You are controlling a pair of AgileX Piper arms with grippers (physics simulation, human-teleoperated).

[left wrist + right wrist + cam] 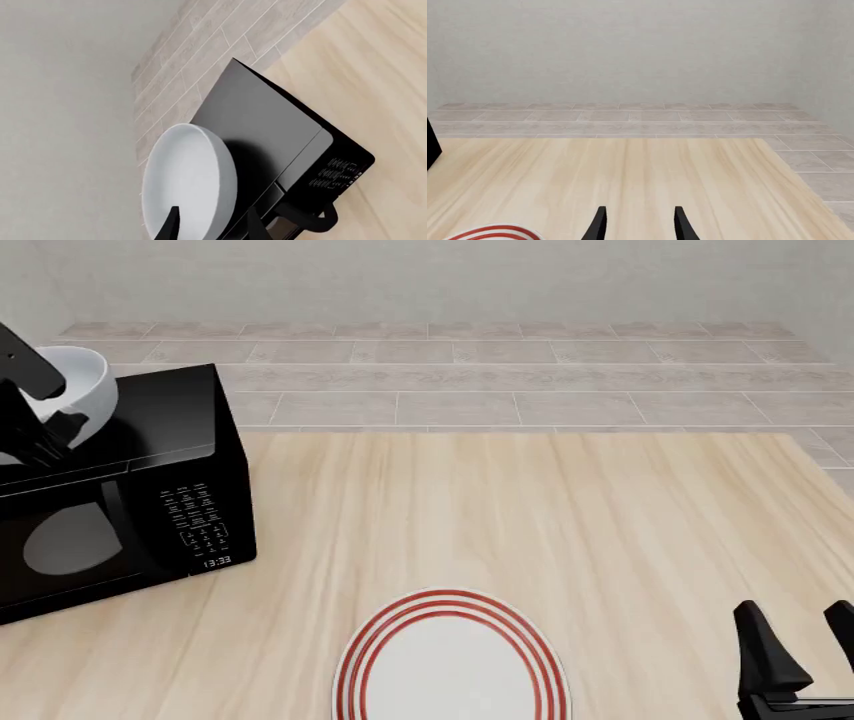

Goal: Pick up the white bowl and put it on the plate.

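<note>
The white bowl [86, 390] stands on top of a black microwave at the far left; it also shows in the left wrist view [187, 185]. My left gripper [47, 440] is at the bowl, and in its wrist view [213, 227] the jaws stand apart, one finger inside the rim and one outside the wall. The plate [454, 670] with red rings lies flat at the table's near edge, middle; its rim shows in the right wrist view [494, 233]. My right gripper [794, 612] is open and empty at the near right, also seen in its own view [639, 215].
The black microwave [134, 500] sits on the wooden table [561, 530] at the left, door shut, keypad facing me; its top shows in the left wrist view [267, 120]. A tiled floor and a grey wall lie beyond the table.
</note>
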